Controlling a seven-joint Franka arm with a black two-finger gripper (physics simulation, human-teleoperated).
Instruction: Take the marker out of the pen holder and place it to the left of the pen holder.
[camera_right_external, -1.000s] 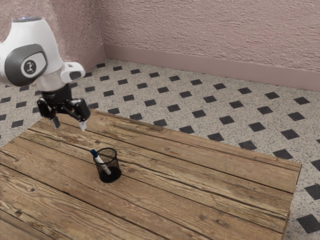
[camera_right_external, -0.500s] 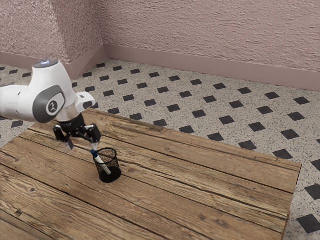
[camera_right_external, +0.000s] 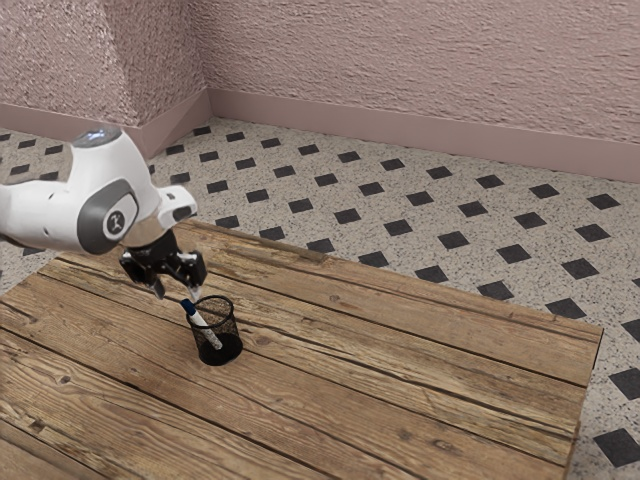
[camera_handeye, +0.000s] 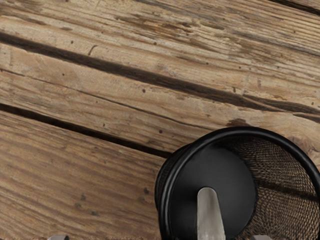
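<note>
My gripper is open, low over the table at the exterior view's left, its fingertips just above the rim of the black mesh pen holder and around the height of the marker's cap. The white marker leans inside the holder, its blue cap sticking out over the rim toward the gripper. In the wrist view the gripper has its two tips far apart at the lower edge. Nearer one of them is the pen holder, with the pale marker inside; its cap is hidden.
The wooden table has dark grooves between its planks. Its far edge and the edge at the exterior view's right border a tiled floor. A pink wall stands behind.
My hand has come down and across from the exterior view's left to the pen holder, and in the last half second has shifted slightly and turned. The marker and holder have not moved.
</note>
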